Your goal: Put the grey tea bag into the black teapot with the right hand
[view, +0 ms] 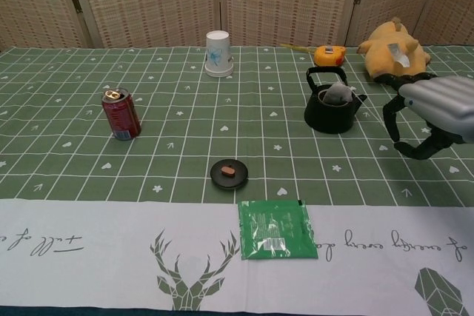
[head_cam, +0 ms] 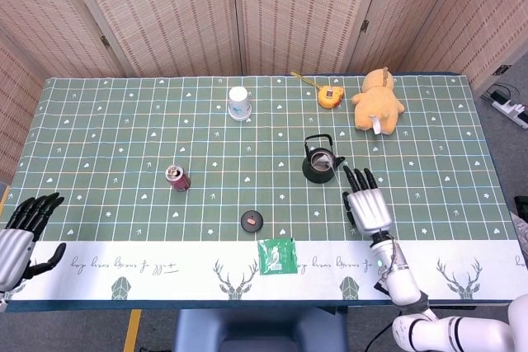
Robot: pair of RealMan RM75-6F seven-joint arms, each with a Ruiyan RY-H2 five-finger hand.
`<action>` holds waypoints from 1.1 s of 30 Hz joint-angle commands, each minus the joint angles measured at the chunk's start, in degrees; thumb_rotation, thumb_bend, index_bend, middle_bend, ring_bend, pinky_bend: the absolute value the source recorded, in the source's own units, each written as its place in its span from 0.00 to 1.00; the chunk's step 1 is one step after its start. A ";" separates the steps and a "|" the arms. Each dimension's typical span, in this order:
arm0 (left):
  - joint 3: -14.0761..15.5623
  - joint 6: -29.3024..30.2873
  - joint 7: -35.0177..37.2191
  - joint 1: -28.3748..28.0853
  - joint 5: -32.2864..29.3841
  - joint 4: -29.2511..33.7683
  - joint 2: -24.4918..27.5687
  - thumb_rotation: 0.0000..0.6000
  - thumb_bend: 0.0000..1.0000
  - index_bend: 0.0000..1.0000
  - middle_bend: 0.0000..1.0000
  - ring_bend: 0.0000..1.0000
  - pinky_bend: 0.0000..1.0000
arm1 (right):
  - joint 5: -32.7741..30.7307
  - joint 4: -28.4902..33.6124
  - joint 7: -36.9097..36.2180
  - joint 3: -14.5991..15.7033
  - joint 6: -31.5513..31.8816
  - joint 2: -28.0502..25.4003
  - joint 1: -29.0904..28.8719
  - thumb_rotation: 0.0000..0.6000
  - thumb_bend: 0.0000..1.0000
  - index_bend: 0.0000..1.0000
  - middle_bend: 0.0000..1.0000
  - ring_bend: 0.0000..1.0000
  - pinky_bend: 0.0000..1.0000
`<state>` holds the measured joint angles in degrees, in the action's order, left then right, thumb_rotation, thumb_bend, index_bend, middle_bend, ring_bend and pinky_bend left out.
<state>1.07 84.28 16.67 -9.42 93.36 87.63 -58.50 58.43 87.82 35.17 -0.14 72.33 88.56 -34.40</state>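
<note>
The black teapot (head_cam: 318,166) (view: 331,106) stands right of the table's middle with its handle up. The grey tea bag (view: 338,94) (head_cam: 323,161) sits in its open mouth, partly sticking out. My right hand (head_cam: 366,204) (view: 437,112) hovers in front of and to the right of the pot, fingers spread, holding the tea bag's string and apart from the pot. My left hand (head_cam: 21,231) hangs at the near left edge of the table, fingers apart and empty; the chest view does not show it.
A small black lid (head_cam: 252,221) (view: 229,173) lies on the cloth near a green packet (head_cam: 277,255) (view: 277,239). A red can (head_cam: 177,177) (view: 121,115) stands left, a white cup (head_cam: 239,104) (view: 218,54) at the back, a yellow plush toy (head_cam: 377,101) (view: 391,49) and an orange tape measure (head_cam: 329,96) at the back right.
</note>
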 commanded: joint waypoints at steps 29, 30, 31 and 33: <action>-0.38 -1.09 -0.13 -0.28 -1.17 -0.31 -0.13 1.00 0.41 0.00 0.00 0.00 0.00 | -1.58 -13.07 -3.82 -6.49 -12.01 5.93 -1.90 1.00 0.43 0.27 0.00 0.00 0.00; -0.38 -1.21 -0.24 -0.32 -1.22 -0.29 -0.18 1.00 0.41 0.00 0.00 0.00 0.00 | -1.25 -12.12 -3.74 -6.42 -11.46 5.18 -1.58 1.00 0.43 0.22 0.00 0.00 0.00; -0.40 -1.39 -0.41 -0.40 -1.30 -0.29 -0.24 1.00 0.41 0.00 0.00 0.00 0.00 | -0.85 -10.89 -3.68 -6.34 -10.80 4.22 -1.16 1.00 0.43 0.17 0.00 0.00 0.00; -0.40 -1.66 -0.71 -0.51 -1.36 -0.26 -0.35 1.00 0.41 0.00 0.00 0.00 0.00 | -0.53 -9.25 -3.84 -6.37 -10.08 2.94 -0.59 1.00 0.43 0.11 0.00 0.00 0.00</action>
<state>0.67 82.67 16.01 -9.89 92.03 87.36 -58.81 57.24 77.10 31.44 -6.61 61.27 92.81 -35.77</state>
